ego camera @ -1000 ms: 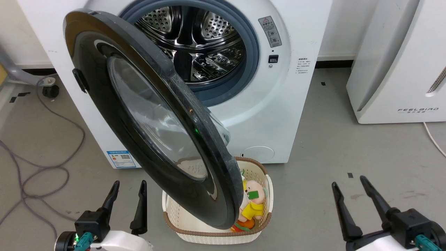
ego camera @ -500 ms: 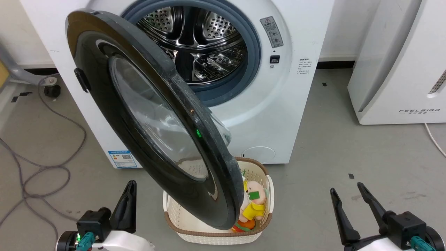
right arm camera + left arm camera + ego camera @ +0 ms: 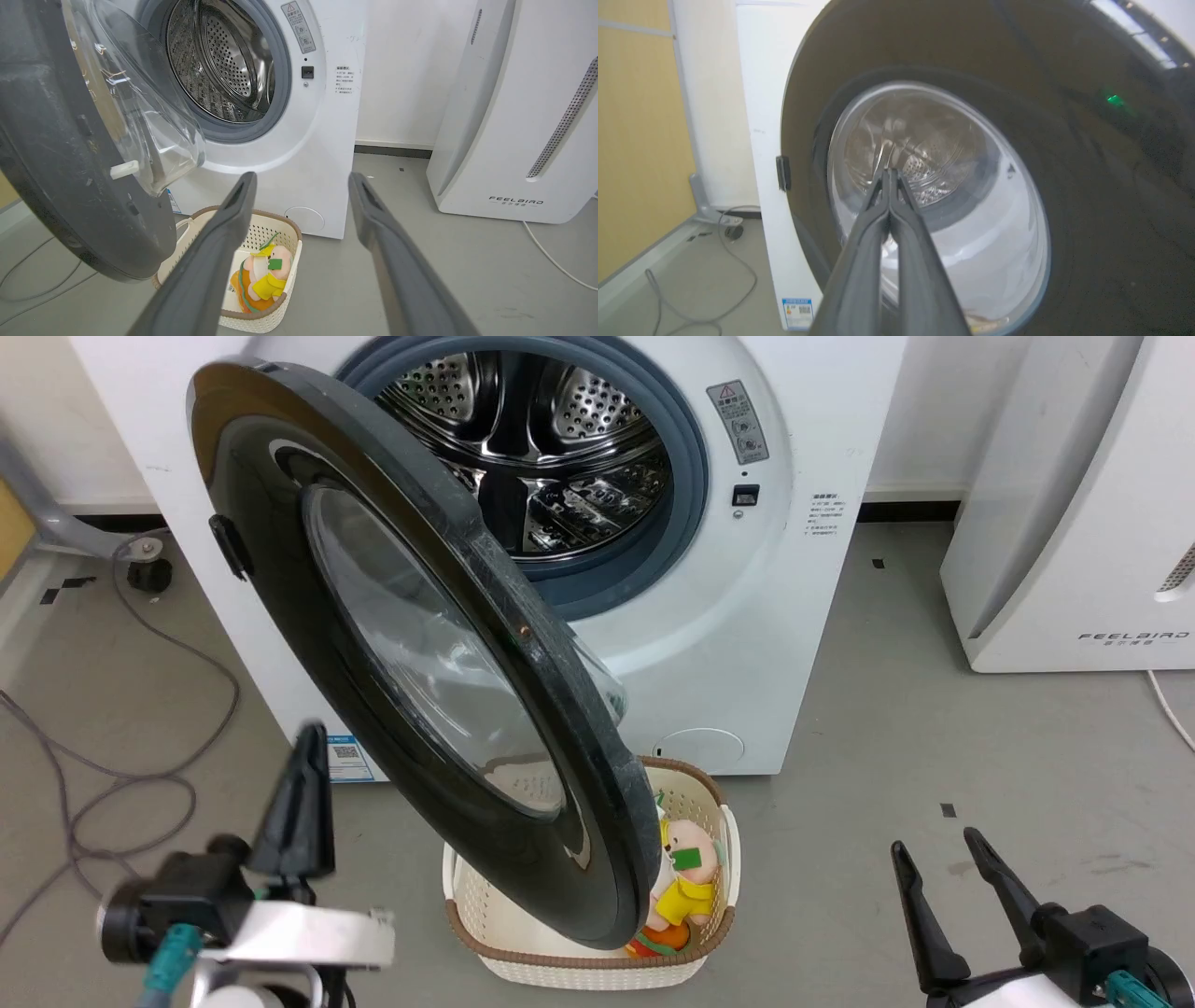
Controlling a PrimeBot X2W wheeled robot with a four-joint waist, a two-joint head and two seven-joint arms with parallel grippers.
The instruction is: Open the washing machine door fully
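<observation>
You find the washing machine (image 3: 747, 644) at upper centre, its door (image 3: 420, 653) standing out before it. A basket (image 3: 579, 973) sits under the door's lower edge, another appliance (image 3: 1055, 569) at upper right.

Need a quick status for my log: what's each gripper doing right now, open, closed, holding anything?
Left gripper: closed, fingers pressed together, holding nothing.
Right gripper: open, empty.
</observation>
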